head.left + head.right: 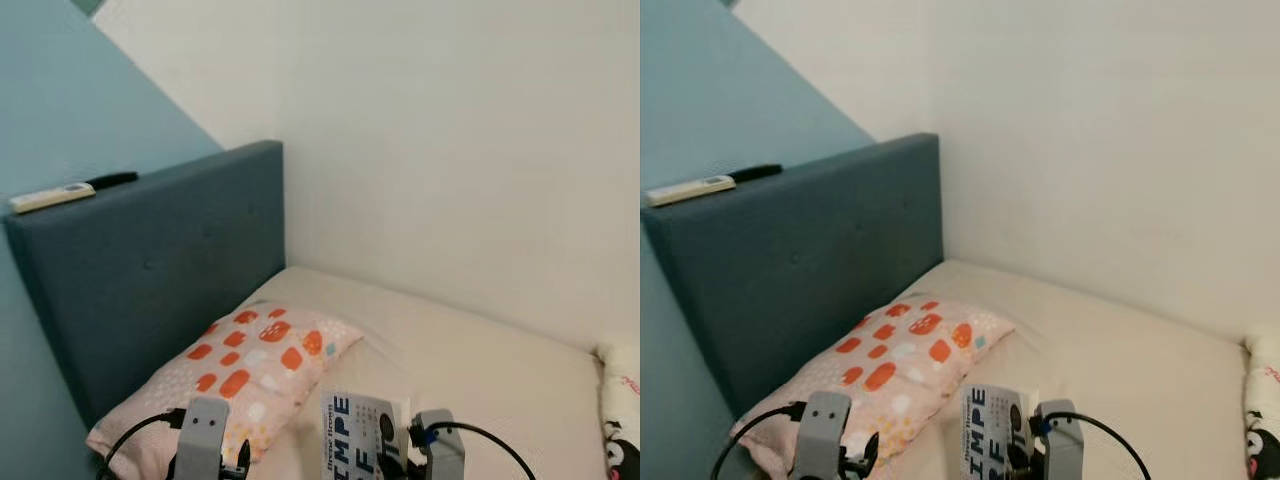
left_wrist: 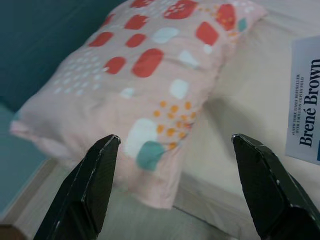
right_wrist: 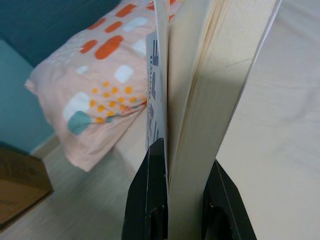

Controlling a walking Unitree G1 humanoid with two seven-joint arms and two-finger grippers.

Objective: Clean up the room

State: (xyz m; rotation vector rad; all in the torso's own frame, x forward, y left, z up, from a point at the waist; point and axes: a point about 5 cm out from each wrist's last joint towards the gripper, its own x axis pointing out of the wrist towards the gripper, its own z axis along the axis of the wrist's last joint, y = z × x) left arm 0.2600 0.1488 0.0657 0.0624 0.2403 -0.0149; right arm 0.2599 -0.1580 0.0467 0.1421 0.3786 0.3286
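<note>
My right gripper (image 3: 182, 170) is shut on a white paperback book (image 1: 360, 432) with dark blue lettering, held upright over the near edge of the bed (image 1: 480, 380). The wrist view looks along the book's page edges (image 3: 220, 75) clamped between the two fingers. To its left my left gripper (image 2: 175, 145) stands open and holds nothing, just before the near corner of a pink pillow (image 1: 245, 370) with orange and red patches. That pillow (image 2: 150, 80) lies against the blue headboard (image 1: 150, 270).
A white remote (image 1: 50, 197) and a black remote (image 1: 112, 181) rest on top of the headboard. A white wall runs behind the bed. A black-and-white plush (image 1: 622, 420) lies at the right edge. A cardboard box (image 3: 20, 185) stands on the floor beside the bed.
</note>
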